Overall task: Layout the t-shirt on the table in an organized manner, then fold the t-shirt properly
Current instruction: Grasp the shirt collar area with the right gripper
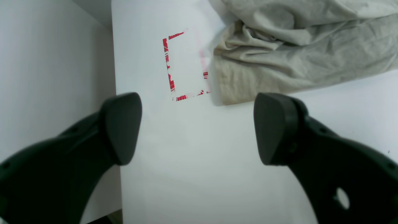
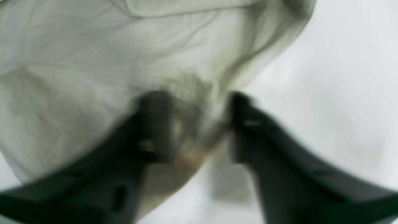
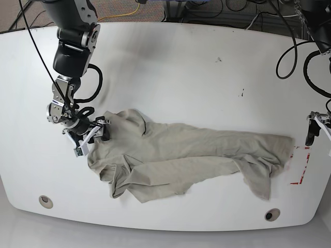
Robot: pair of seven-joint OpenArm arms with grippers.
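The t-shirt (image 3: 181, 155), crumpled at lower centre on the table (image 3: 170, 67), is judged light and limp. Its left edge is under the still open right gripper (image 3: 92, 135); the left gripper (image 1: 199, 127) is spread, empty. Hems are best gripped.

The base view looks down from high over the whole table (image 3: 170, 67). Each of the 2 wrist views sits close behind its fingers, facing down. The left one shares the red tape (image 1: 183, 65) and shirt (image 1: 295, 46) edge with base.

Bare white table (image 3: 207, 77) beyond the rumpled t-shirt (image 3: 176, 155). Open tabletop around the left gripper (image 1: 197, 129), cloth just ahead.
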